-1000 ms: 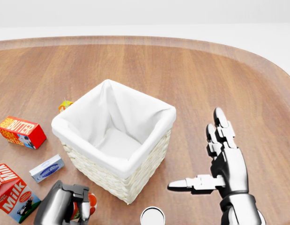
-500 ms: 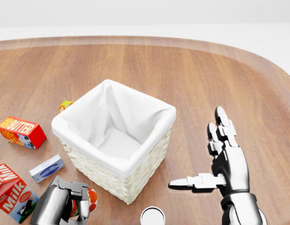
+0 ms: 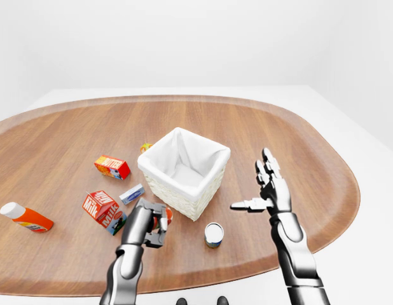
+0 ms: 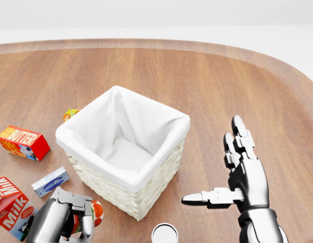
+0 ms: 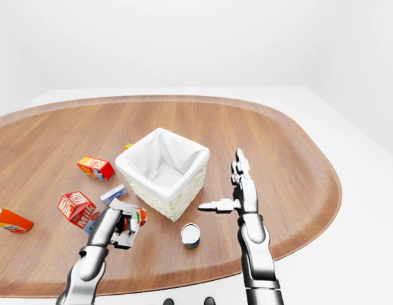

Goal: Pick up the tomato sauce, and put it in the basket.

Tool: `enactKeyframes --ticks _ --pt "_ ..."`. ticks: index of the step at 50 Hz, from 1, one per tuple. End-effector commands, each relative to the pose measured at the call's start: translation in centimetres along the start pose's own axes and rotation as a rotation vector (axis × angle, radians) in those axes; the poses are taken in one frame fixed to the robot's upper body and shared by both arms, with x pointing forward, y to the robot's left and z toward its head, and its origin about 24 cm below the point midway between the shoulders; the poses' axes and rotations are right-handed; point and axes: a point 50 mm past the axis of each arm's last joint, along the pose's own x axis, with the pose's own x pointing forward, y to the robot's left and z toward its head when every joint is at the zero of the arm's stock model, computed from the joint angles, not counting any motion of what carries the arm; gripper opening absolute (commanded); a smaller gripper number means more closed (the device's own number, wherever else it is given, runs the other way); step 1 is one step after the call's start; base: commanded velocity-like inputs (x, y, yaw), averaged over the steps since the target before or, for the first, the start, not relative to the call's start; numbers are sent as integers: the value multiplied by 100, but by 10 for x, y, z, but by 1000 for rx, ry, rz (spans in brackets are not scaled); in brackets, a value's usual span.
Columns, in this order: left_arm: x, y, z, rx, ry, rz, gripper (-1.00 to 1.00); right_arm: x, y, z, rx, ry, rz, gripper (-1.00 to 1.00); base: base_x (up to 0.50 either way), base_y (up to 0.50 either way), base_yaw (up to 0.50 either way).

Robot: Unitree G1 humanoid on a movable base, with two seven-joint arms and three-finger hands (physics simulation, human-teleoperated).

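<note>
The left hand (image 3: 149, 225) pinches the tomato sauce (image 4: 95, 212) beside the basket (image 4: 161, 174); next, lift it over the rim.

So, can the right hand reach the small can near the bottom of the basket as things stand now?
Probably yes. The right hand is open and holds nothing, and the can stands alone on the table just left of it in the left-eye view, apart from the basket.
</note>
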Motion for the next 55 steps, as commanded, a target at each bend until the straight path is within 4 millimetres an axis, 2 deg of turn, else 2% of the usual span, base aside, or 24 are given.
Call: enactKeyframes --ticks 1,30,55 --pt "-3 9 9 -17 -32 17 -100 1 0 0 0 0 -1 100 0 0 0" --pt "-8 22 14 -29 -44 33 -100 2 -1 0 -1 1 -5 100 0 0 0" --pt "-14 37 29 -44 -74 51 -100 1 -1 -1 -2 1 -3 100 0 0 0"
